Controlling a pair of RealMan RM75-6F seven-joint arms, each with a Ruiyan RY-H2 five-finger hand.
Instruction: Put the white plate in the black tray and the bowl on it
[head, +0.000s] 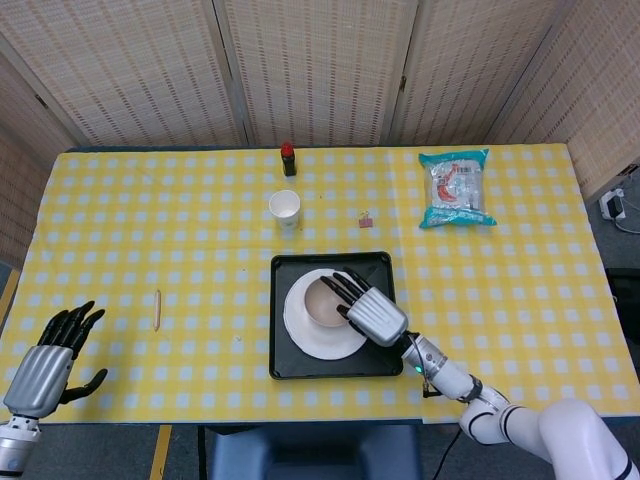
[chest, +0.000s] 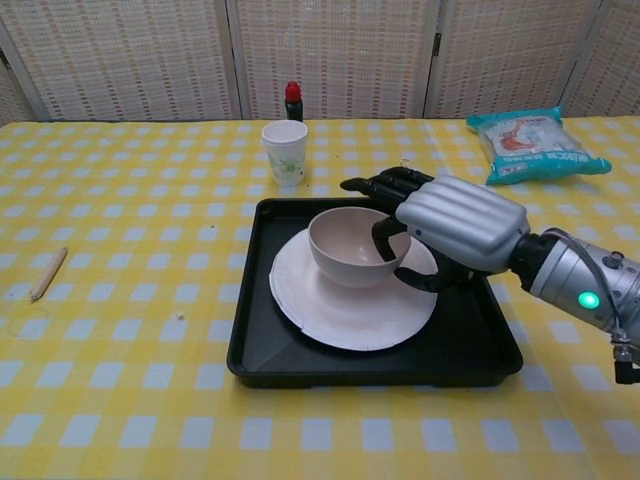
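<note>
I see a matt beige bowl (chest: 352, 246) on a paper-like white plate (chest: 345, 311) in a glossy black plastic tray (chest: 480, 345).

My head view looks steeply down from above the near table edge and takes in the whole table around the tray (head: 335, 365). My chest view sits low, close before the tray (chest: 370, 362), facing the far screens. Both views share the tray.
</note>
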